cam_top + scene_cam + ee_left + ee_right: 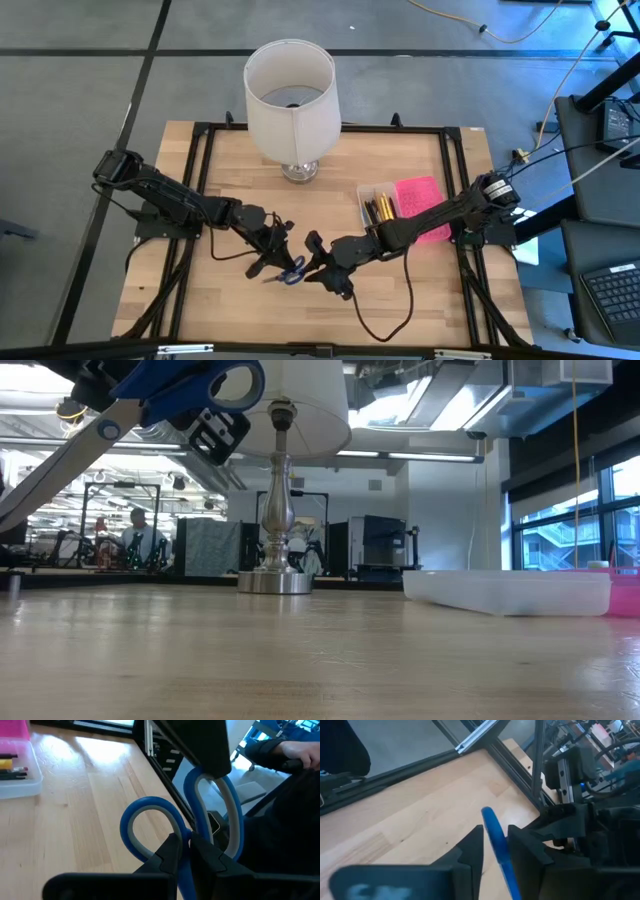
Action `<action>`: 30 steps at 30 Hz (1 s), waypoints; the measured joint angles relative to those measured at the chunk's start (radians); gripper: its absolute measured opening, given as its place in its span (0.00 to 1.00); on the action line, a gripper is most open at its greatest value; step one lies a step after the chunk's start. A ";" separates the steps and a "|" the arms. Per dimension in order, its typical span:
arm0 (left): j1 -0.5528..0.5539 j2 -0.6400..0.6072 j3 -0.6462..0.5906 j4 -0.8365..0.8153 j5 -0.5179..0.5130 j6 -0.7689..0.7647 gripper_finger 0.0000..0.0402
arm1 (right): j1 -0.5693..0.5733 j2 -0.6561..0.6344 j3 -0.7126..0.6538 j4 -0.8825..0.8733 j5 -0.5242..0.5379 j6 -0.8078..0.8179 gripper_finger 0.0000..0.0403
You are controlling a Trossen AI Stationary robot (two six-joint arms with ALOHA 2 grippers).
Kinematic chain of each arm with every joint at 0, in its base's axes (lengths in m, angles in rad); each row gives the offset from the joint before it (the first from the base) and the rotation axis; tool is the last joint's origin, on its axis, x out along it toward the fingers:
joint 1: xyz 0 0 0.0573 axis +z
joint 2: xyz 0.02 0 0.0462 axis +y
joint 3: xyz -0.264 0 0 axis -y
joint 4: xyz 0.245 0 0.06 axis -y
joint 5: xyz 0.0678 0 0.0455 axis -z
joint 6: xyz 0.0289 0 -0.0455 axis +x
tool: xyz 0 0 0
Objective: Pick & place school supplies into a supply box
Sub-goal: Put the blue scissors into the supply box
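Scissors with blue plastic loop handles (291, 270) hang above the wooden table's (230, 300) front middle, pinched by my left gripper alone: left gripper (184, 851) clamps the handle junction, right gripper (495, 851) is closing around a handle. Clear pink-lidded supply box (400, 205) sits at right.
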 joint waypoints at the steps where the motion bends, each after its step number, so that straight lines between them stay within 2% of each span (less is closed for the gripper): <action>1: 0.000 0.000 0.000 0.010 0.000 0.000 0.04 | 0.000 0.000 0.000 0.001 0.000 0.000 0.22; 5: 0.000 0.001 0.000 0.060 0.005 -0.007 0.04 | 0.000 -0.002 0.000 0.011 0.001 -0.002 0.19; 18: 0.000 0.001 0.000 0.089 0.019 -0.008 0.04 | 0.000 -0.002 -0.001 0.024 0.032 -0.019 0.20; 24: 0.000 0.001 0.000 0.087 0.025 0.000 0.05 | 0.000 -0.002 -0.001 0.023 0.032 -0.020 0.10; 30: 0.000 0.000 0.000 0.085 0.024 0.000 0.11 | 0.000 -0.002 -0.001 0.024 0.034 -0.016 0.10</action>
